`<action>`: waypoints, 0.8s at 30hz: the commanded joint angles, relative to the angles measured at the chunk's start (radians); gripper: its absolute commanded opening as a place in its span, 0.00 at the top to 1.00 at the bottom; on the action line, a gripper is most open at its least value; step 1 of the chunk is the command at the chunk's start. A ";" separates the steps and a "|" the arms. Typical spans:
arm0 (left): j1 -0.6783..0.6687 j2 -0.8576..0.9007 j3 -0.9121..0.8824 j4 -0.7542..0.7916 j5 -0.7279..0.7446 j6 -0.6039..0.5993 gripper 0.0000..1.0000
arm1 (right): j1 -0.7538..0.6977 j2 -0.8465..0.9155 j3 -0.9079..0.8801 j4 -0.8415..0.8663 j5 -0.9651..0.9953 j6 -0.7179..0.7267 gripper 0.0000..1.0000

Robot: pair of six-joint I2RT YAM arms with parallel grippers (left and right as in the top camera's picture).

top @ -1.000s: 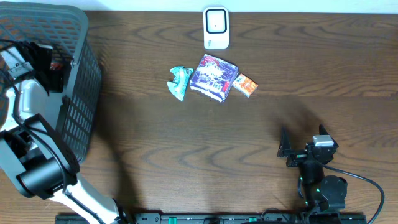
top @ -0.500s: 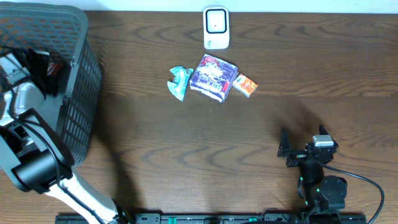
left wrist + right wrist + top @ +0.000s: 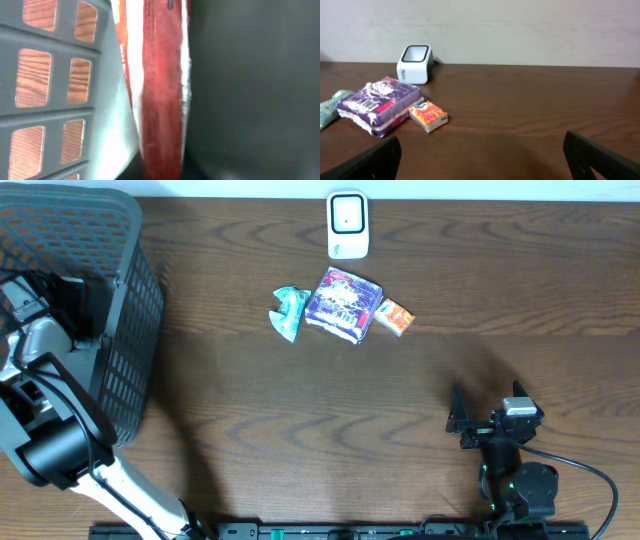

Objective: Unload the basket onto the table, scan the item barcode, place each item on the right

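Note:
My left gripper (image 3: pixel 82 292) reaches down inside the grey mesh basket (image 3: pixel 130 240). In the left wrist view it is shut on a red and white packet (image 3: pixel 162 95), which stands edge-on beside the basket's grid wall (image 3: pixel 50 100). From overhead the arm hides that packet. The white barcode scanner (image 3: pixel 347 225) stands at the table's far edge, also in the right wrist view as the scanner (image 3: pixel 415 64). My right gripper (image 3: pixel 487 404) rests open near the front right, with nothing between its fingers (image 3: pixel 375 160).
In front of the scanner lie a green packet (image 3: pixel 288 312), a purple packet (image 3: pixel 343 304) and a small orange packet (image 3: pixel 394 316). The basket fills the table's left end.
The left gripper has closed on the red packet inside the basket and shifted slightly. The right arm has not moved.

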 commanded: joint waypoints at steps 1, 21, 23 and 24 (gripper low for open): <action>-0.003 0.005 -0.012 -0.033 -0.005 -0.037 0.93 | -0.007 -0.006 -0.003 -0.002 0.008 -0.011 0.01; -0.263 -0.869 -0.011 0.132 0.491 -0.832 0.92 | -0.007 -0.006 -0.003 -0.002 0.008 -0.011 0.01; -0.384 -0.882 -0.011 0.126 0.477 -0.832 0.92 | -0.007 -0.006 -0.003 -0.002 0.008 -0.011 0.01; -0.496 -0.879 -0.011 0.095 0.439 -0.832 0.93 | -0.007 -0.006 -0.003 -0.002 0.008 -0.011 0.01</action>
